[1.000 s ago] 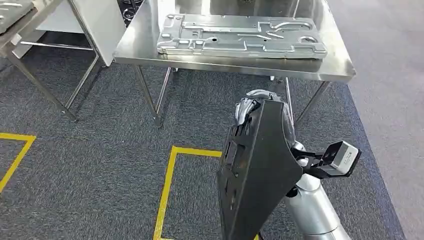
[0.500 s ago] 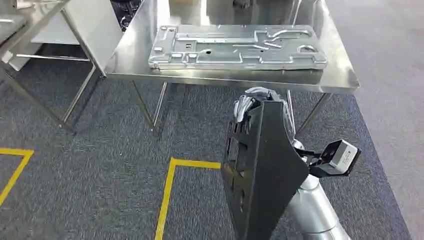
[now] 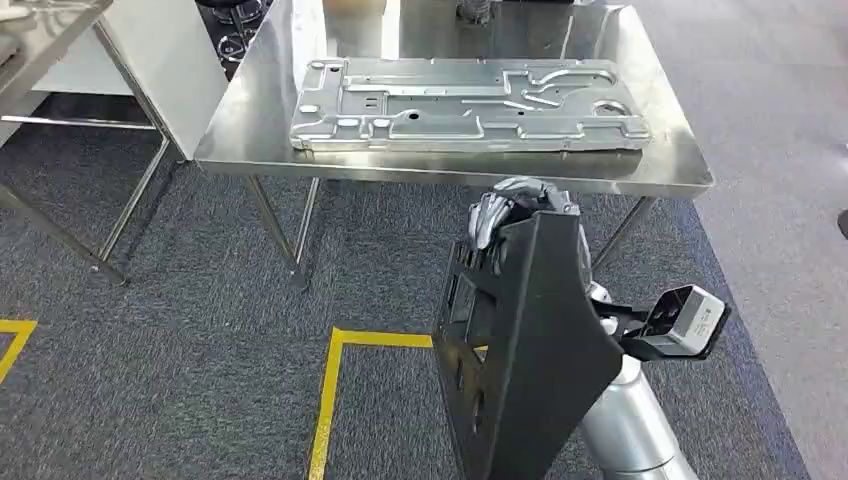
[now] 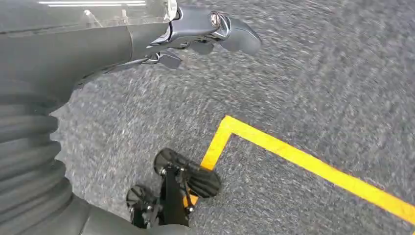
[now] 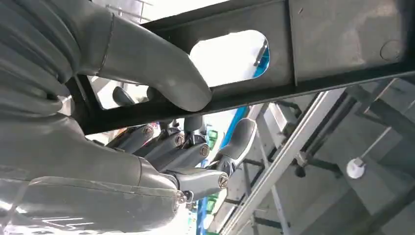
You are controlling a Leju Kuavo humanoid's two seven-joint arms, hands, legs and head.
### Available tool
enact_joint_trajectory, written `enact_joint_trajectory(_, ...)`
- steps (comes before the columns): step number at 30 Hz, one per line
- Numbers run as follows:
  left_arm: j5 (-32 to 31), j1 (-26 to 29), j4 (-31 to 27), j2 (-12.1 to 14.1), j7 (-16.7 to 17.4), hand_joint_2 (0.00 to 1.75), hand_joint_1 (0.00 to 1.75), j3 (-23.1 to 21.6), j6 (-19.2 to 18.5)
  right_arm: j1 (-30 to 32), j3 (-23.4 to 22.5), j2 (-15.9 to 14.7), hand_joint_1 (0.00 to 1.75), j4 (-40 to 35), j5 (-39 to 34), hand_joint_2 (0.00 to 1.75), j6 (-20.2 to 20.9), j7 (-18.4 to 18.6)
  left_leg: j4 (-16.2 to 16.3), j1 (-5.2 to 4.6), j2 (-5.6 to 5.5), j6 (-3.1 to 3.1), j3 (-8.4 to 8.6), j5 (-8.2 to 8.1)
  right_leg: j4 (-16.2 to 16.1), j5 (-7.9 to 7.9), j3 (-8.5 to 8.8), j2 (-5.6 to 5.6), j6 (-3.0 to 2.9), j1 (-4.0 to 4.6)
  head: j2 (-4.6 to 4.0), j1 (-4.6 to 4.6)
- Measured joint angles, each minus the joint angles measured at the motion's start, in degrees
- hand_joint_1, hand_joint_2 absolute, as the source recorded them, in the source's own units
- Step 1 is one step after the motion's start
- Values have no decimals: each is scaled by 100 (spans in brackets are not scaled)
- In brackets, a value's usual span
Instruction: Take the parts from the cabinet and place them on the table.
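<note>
My right hand (image 3: 505, 215) grips the top edge of a black slotted panel (image 3: 520, 350), which I hold upright just short of the near edge of the steel table (image 3: 250, 140). In the right wrist view the thumb (image 5: 161, 68) lies over a bar of the black panel (image 5: 342, 44), and the fingers of the right hand (image 5: 161, 156) curl under it. A large silver stamped plate (image 3: 465, 105) lies flat on the table. My left hand (image 4: 195, 29) hangs over the grey carpet and holds nothing, its fingers loosely extended.
A second steel table (image 3: 40, 30) stands at the far left, with a white board (image 3: 170, 60) leaning between the two tables. Yellow tape (image 3: 330, 400) marks the carpet in front of me. Thin table legs (image 3: 280, 230) stand beneath the near edge.
The whole picture has shifted: the camera has moved, and the table now sits lower and closer. My right hand still holds the black panel the same way.
</note>
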Motion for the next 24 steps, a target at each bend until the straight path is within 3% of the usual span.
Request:
enact_joint_trajectory(1,2,0,0,0,0,175,0,0,0,23,0,0,175,0,0,175,0,0,0,-12,40,26,14,-20,515,-191,-288,-18,13,-7,0,-4)
enact_joint_trajectory(2,2,0,0,0,-9,175,0,0,0,47,-4,0,175,0,-2,175,0,0,6,-20,79,35,21,-35,895,-279,-523,-26,19,-9,0,0)
enact_joint_trajectory(3,2,1,0,0,-15,175,0,0,0,66,-7,0,175,0,-2,175,0,0,14,-27,113,34,33,-55,998,-219,-629,-33,18,-8,-2,-4)
enact_joint_trajectory(4,2,0,0,0,-20,175,0,0,-2,71,-7,0,175,-2,-4,175,0,0,24,-34,142,30,50,-75,801,-17,-581,-43,6,-6,0,0)
enact_joint_trajectory(6,2,-16,0,0,-39,175,0,0,-13,68,-9,0,175,-11,-7,175,0,0,43,-54,203,21,105,-120,-144,537,-168,-126,-55,10,0,0)
enact_joint_trajectory(7,2,-22,0,-2,-50,175,0,0,-20,64,-13,0,175,-22,-7,175,0,0,48,-62,227,10,132,-140,-661,747,82,-280,-113,39,0,0)
enact_joint_trajectory(8,0,-26,0,-11,-55,175,0,0,-24,53,-15,2,175,-28,-9,175,0,0,74,-105,244,-22,138,-162,-786,684,122,-398,-127,98,0,-9)
enact_joint_trajectory(11,-13,-26,0,-11,-61,175,0,0,-35,52,-24,13,175,-46,-9,175,0,9,42,-84,350,-97,164,-162,-794,728,100,-234,-166,105,0,-9)
enact_joint_trajectory(12,-13,-39,0,-9,-61,175,0,0,-35,53,-28,13,175,-57,-9,175,2,13,37,-107,384,-135,183,-170,-845,758,112,-188,-208,66,0,-4)
enact_joint_trajectory(13,-15,-42,0,-11,-61,175,0,0,-35,53,-28,20,175,-70,-7,175,2,18,106,-75,290,-180,163,-240,-892,791,149,-179,-229,36,-2,-11)
enact_joint_trajectory(14,-17,-43,0,-9,-61,175,0,-2,-37,44,-28,26,175,-77,-7,175,0,17,310,-66,183,-211,80,-404,-899,801,156,-147,-255,30,0,-15)
enact_joint_trajectory(16,-24,-30,0,0,-48,175,0,-2,-37,57,-28,52,175,-83,18,175,-13,17,1244,-46,103,-260,-335,-886,-893,798,147,-106,-275,36,-2,-13)
enact_joint_trajectory(17,-33,-22,0,2,-39,175,0,-2,-42,69,-28,55,175,-83,46,175,-18,17,1695,-45,100,-277,-546,-1047,-887,797,144,-80,-276,38,0,-11)
enact_joint_trajectory(18,-35,-15,0,2,-28,175,0,-2,-50,82,-28,55,175,-83,68,175,-31,17,1903,-40,100,-291,-649,-1057,-878,797,143,-55,-275,37,-2,-15)
enact_joint_trajectory(19,-39,-11,0,2,-13,175,0,-2,-57,87,-28,57,175,-83,81,175,-35,18,1813,-29,100,-294,-614,-936,-872,794,146,-30,-272,36,0,-13)
enact_joint_trajectory(20,-39,-13,0,2,-13,175,0,-2,-59,87,-28,59,175,-83,81,175,-44,17,1451,-16,100,-291,-442,-703,-864,787,153,-6,-263,35,0,-15)
enact_joint_trajectory(22,-39,-22,0,15,-13,175,0,-2,-65,83,-28,68,175,-96,81,175,-55,17,310,-3,86,-259,129,-181,-848,763,180,27,-226,33,-2,-18)
enact_joint_trajectory(23,-46,-32,0,17,-9,175,0,-2,-79,81,-31,72,175,-101,81,175,-55,17,85,-18,50,-232,255,-278,-844,756,169,33,-198,58,0,-9)
enact_joint_trajectory(24,-59,-39,0,17,-9,175,0,-2,-90,73,-35,74,175,-105,83,175,-57,26,49,-36,51,-176,242,-232,-827,760,149,55,-172,64,0,-7)
